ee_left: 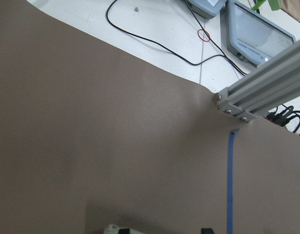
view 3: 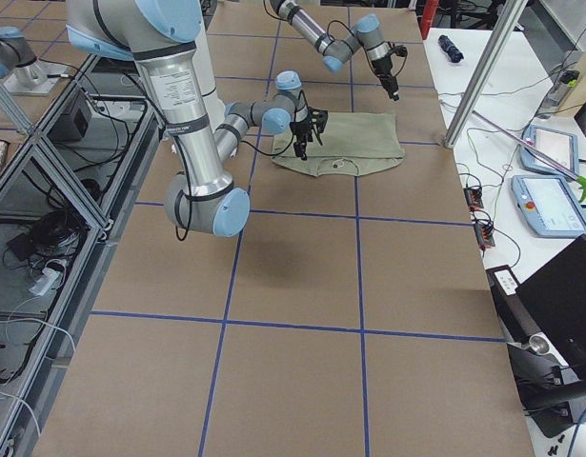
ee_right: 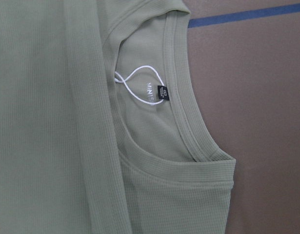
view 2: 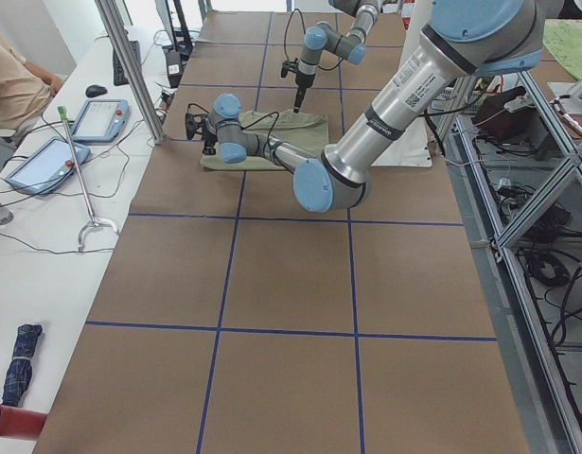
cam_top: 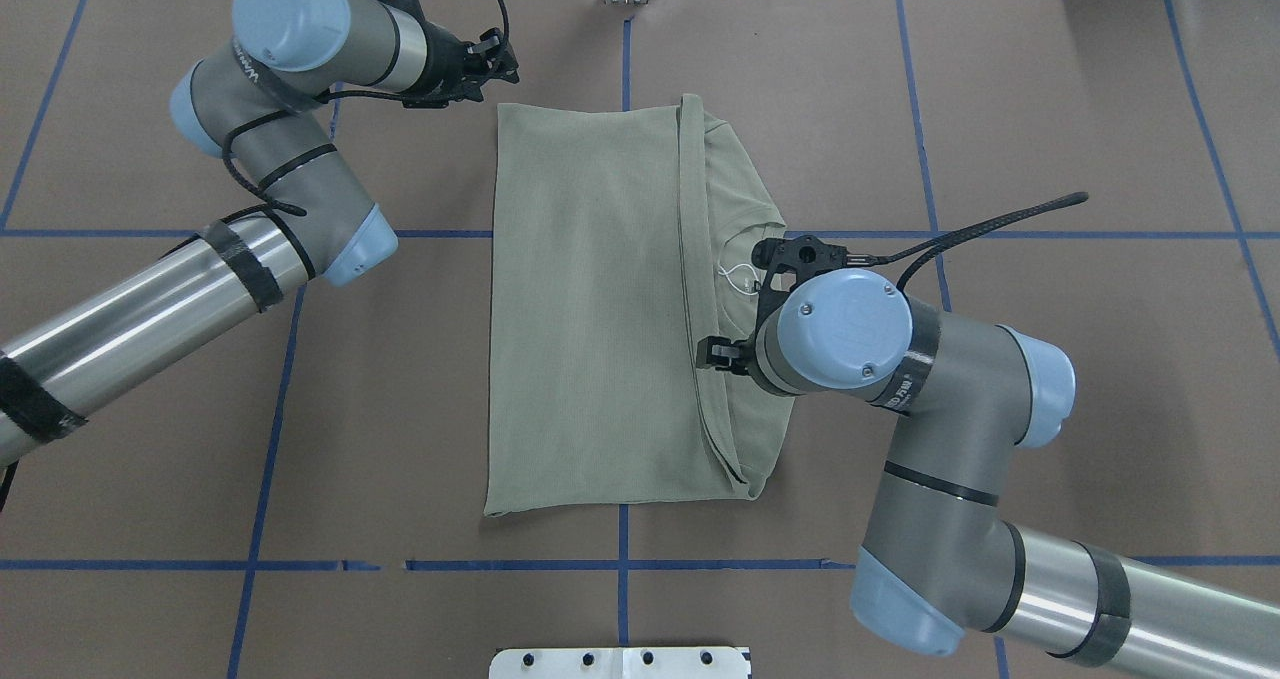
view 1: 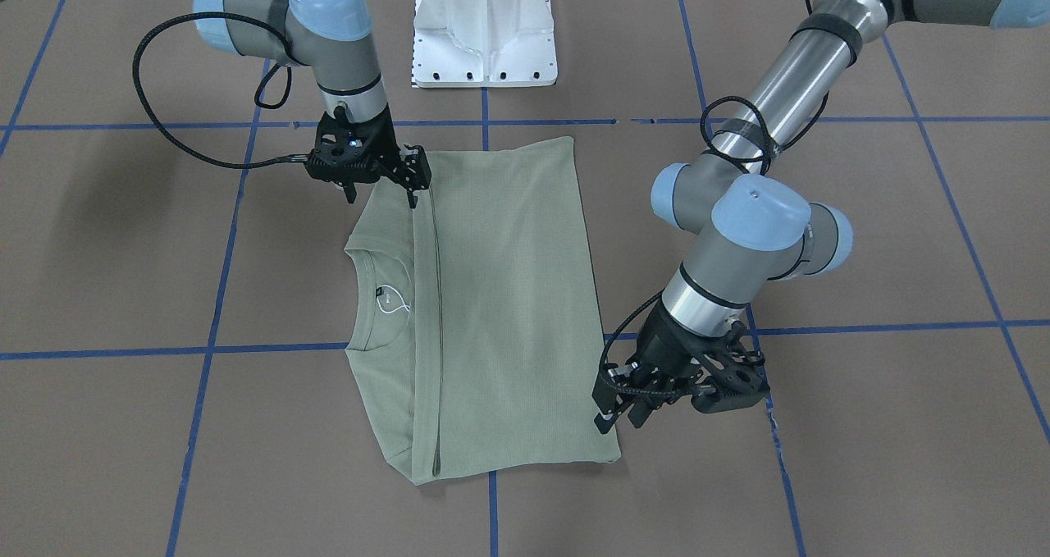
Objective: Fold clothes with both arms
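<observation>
The sage-green shirt (view 1: 509,311) lies flat on the brown table, folded into a tall rectangle (cam_top: 590,309). One long fold edge runs beside the round neck. The black neck label (ee_right: 165,92) and white string loop (ee_right: 135,83) face up. My right gripper (view 1: 379,196) hangs open over the shirt's near corner by the fold edge and holds nothing; in the overhead view (cam_top: 730,354) the wrist mostly hides it. My left gripper (view 1: 617,419) is open and empty just off the shirt's far corner, over bare table (cam_top: 497,59).
The white pedestal (view 1: 484,32) stands at the robot's side of the table. Blue tape lines (cam_top: 622,534) cross the brown surface. An aluminium post (ee_left: 262,92), cables and tablets (ee_left: 257,34) lie beyond the far table edge. A person sits at the side desk (view 2: 16,76).
</observation>
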